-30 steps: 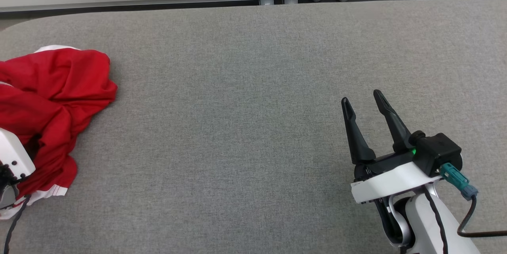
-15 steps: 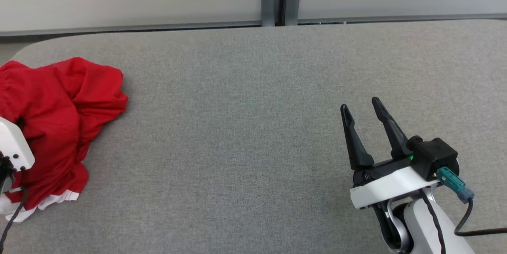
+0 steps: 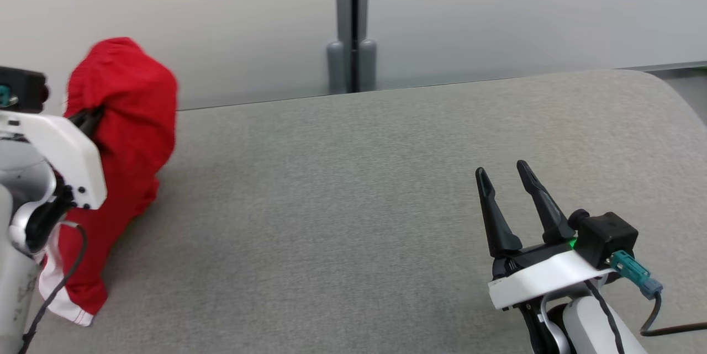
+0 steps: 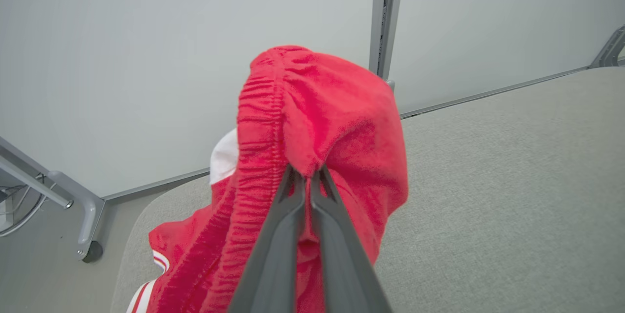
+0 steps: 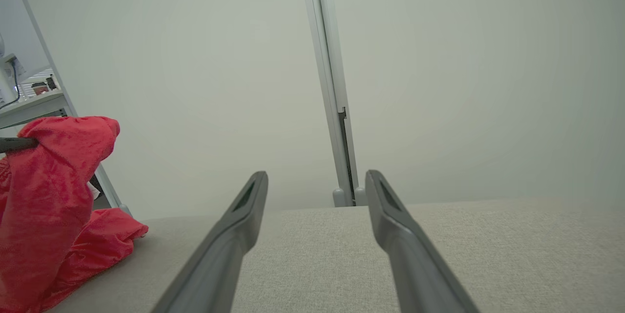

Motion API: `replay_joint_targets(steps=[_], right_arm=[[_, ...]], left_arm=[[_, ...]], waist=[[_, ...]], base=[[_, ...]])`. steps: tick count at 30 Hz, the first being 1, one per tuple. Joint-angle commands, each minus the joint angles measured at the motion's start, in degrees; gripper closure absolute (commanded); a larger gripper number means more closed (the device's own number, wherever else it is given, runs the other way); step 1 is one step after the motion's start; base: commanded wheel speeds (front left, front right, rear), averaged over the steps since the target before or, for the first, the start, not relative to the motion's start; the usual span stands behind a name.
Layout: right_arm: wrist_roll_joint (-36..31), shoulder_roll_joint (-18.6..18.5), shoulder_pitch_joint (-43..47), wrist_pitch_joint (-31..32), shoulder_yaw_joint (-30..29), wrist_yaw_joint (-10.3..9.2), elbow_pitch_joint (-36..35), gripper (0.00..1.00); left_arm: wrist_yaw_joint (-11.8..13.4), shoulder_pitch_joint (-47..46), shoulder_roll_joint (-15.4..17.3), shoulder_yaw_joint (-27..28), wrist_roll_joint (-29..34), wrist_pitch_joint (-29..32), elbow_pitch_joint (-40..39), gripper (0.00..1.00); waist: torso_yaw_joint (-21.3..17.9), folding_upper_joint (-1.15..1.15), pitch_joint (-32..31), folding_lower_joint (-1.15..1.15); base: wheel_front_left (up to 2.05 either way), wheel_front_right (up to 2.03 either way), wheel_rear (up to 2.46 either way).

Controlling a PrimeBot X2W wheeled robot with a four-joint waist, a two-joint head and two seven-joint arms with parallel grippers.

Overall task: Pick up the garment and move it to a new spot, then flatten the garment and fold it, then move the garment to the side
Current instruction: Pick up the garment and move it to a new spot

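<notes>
The left gripper is pinched tight on a fold of the red garment, right beside its gathered elastic band. The cloth flops over the fingertips like a hood. The garment is up in the air over the left end of the table, and its lower part hangs down so the white-striped hem rests on the tabletop near the left edge.

The right gripper is over the near right part of the table, well apart from the garment. Its two long dark fingers are spread with nothing between them. A black cable with a teal connector runs off its wrist.

Nothing sits on the table between the two arms. Behind it are pale smooth wall panels split by a grey upright post.

The tabletop is a grey woven fabric with rounded corners. The garment looks soft and slightly fuzzy, all crumpled folds.

In the head view the left arm's white housing covers part of the garment and most of the fingers. Can't tell the garment's full shape, it's too bunched up. There's a shelf off to the left in the right wrist view, too blurry to read.
</notes>
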Motion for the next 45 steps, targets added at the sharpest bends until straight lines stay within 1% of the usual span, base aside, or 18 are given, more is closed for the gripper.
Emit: replay_joint_targets(steps=[1, 2, 3, 8, 10, 13, 16, 20, 23, 26, 29, 30, 31, 32, 35, 38, 41, 45], right_arm=[[0.44, -0.33, 0.02, -0.3, -0.02, 0.11, -0.19, 0.0], [0.64, -0.31, -0.46, -0.3, -0.26, 0.11, -0.38, 0.0], [0.64, -0.31, -0.46, -0.3, -0.26, 0.11, -0.38, 0.0], [0.51, -0.31, -1.03, -0.31, -1.64, 0.11, -0.83, 0.0], [0.21, -0.31, -1.17, -0.3, -2.3, 0.11, -1.01, 0.0], [-0.44, -0.32, -1.18, -0.3, -3.65, 0.11, -1.37, 0.0], [-1.05, -0.26, -0.99, -0.3, -4.62, 0.11, -1.48, 0.0], [-2.23, -0.34, -0.18, -0.3, -5.39, 0.11, -1.47, 0.0], [-2.88, -0.28, -0.33, -0.3, -5.61, 0.11, -1.64, 0.0], [-3.27, -0.31, -0.05, -0.3, -6.07, 0.11, -1.57, 0.0], [-3.47, -0.3, 0.11, -0.3, -5.75, 0.11, -1.29, 0.0], [-3.47, -0.3, 0.12, -0.3, -5.64, 0.11, -1.13, 0.0], [-3.47, -0.31, 0.18, -0.3, -5.51, 0.11, -0.93, 0.0], [-3.57, -0.32, 0.28, -0.3, -5.44, 0.11, -0.73, 0.0], [-3.98, -0.32, 0.47, -0.3, -5.16, 0.11, -0.28, 0.0], [-3.92, -0.35, 0.84, -0.3, -4.82, 0.11, 0.19, 0.0], [-3.84, -0.44, 1.07, -0.31, -4.47, 0.11, 0.34, 0.0], [-3.58, -0.56, 1.74, -0.3, -4.55, 0.11, 0.53, 0.0]], left_arm=[[-0.02, 0.4, 0.1, 0.03, -0.11, 0.17, -0.98, 1.0], [0.06, 0.87, -0.32, -0.95, 0.14, 0.98, -4.61, 1.0], [0.06, 0.87, -0.32, -0.95, 0.14, 0.98, -4.61, 1.0], [0.77, 0.05, -3.47, -1.74, -2.02, 2.03, -12.49, 1.0], [1.1, -0.44, -4.42, -2.1, -1.81, 1.61, -15.17, 1.0], [2.09, -0.01, -7.54, -1.84, -3.65, 0.24, -18.3, 1.0], [3.35, 2.5, -8.52, -2.09, -2.57, -2.36, -19.62, 1.0], [4.72, 8.24, -10.92, -2.2, -2.89, -7.16, -17.89, 1.0], [5.5, 13.49, -12.14, -2.67, -2.16, -11.39, -14.07, 1.0], [5.56, 17.92, -13.98, -3.61, -1.87, -15.5, -9.01, 1.0], [4.93, 20.3, -15.3, -4.33, -1.43, -19.63, -3.44, 1.0], [4.72, 20.72, -15.9, -4.53, -1.36, -21.06, -1.56, 0.91], [4.58, 20.94, -16.53, -4.57, -1.35, -22.5, 0.09, 0.11], [4.37, 21.02, -17.04, -4.7, -1.29, -23.71, 1.62, 0.0], [3.85, 20.17, -17.88, -4.67, -1.39, -27.06, 4.49, 0.0], [3.53, 19.05, -17.94, -5.05, -0.64, -29.13, 5.18, 0.0], [4.11, 18.31, -17.05, -4.72, 0.3, -30.76, 4.28, 0.0], [5.74, 18.84, -15.62, -4.01, 1.42, -32.56, 0.57, 0.0]], waist=[[-1.92, 0.0, -0.83, 0.0], [-3.43, 0.0, -0.84, 0.0], [-3.43, 0.0, -0.84, 0.0], [-6.7, 0.0, -0.51, 0.0], [-7.77, 0.0, -0.29, 0.0], [-8.85, 0.0, 0.33, 0.0], [-9.42, 0.0, 0.98, 0.0], [-9.4, 0.0, 1.97, 0.0], [-9.01, 0.0, 3.06, 0.0], [-8.14, 0.0, 3.6, 0.0], [-6.94, 0.0, 3.76, 0.0], [-6.49, 0.0, 3.67, 0.0], [-6.04, 0.0, 3.4, 0.0], [-5.58, 0.0, 3.1, 0.0], [-4.25, 0.0, 2.1, 0.0], [-2.84, 0.0, 0.88, 0.0], [-1.61, 0.0, 0.07, 0.0], [-0.22, 0.0, -0.94, 0.0]], base=[[0.0, 0.0, 0.0], [0.0, 0.0, 0.0], [0.0, 0.0, 0.0], [0.0, 0.0, 0.0], [0.0, 0.0, 0.0], [0.0, 0.0, 0.0], [0.0, 0.0, 0.0], [0.0, 0.0, 0.0], [0.0, 0.0, 0.0], [0.0, 0.0, 0.0], [0.0, 0.0, 0.0], [0.0, 0.0, 0.0], [0.0, 0.0, 0.0], [0.0, 0.0, 0.0], [0.0, 0.0, 0.0], [0.0, 0.0, 0.0], [0.0, 0.0, 0.0], [0.0, 0.0, 0.0]])
